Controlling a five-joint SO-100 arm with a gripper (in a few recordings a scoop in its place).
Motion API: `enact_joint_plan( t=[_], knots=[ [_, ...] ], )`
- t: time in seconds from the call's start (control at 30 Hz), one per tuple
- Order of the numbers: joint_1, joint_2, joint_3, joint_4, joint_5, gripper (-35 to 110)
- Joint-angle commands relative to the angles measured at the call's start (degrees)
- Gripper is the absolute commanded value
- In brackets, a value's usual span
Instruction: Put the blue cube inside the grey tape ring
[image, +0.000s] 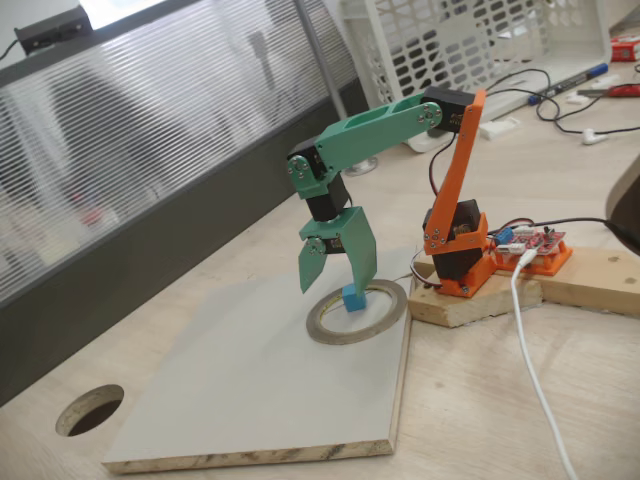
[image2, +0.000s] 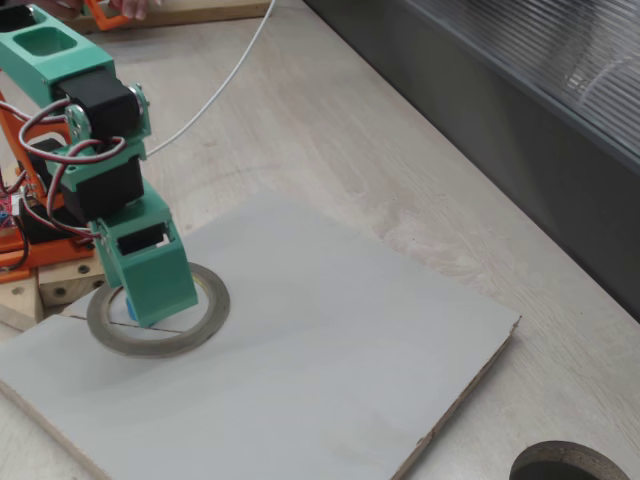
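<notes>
The blue cube (image: 352, 298) sits inside the grey tape ring (image: 386, 314), near the ring's back edge, on the pale board (image: 250, 390). My green gripper (image: 335, 288) hangs just above the ring and is open, its fingers spread wide. The wider finger's tip is right over the cube and the other finger is clear to the left. From behind, the gripper (image2: 150, 300) covers the middle of the ring (image2: 205, 318). Only a sliver of the cube (image2: 131, 311) peeks out at its lower left edge.
A round dark hole (image: 90, 408) (image2: 565, 462) is cut in the tabletop past the board's far corner. The arm's orange base stands on a wooden block (image: 470, 300) beside the ring. A white cable (image: 535, 380) trails across the table. A grey partition wall (image: 150, 200) runs along one side.
</notes>
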Motion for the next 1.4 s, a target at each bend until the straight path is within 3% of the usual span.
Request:
enact_joint_plan(
  t=[0.0, 0.3, 0.9, 1.03, 1.2, 1.37],
  knots=[
    [0.09, 1.58, -4.66, 6.94, 0.53, 61],
    [0.7, 0.62, -25.31, 30.94, 0.35, 52],
    [0.79, 1.67, -22.06, 30.59, 0.26, 51],
    [0.26, 2.46, -21.53, 30.59, 0.26, 35],
    [0.79, 9.23, -21.62, 30.5, 0.26, -3],
    [0.79, 10.63, -21.62, 30.5, 0.26, 1]
  ],
)
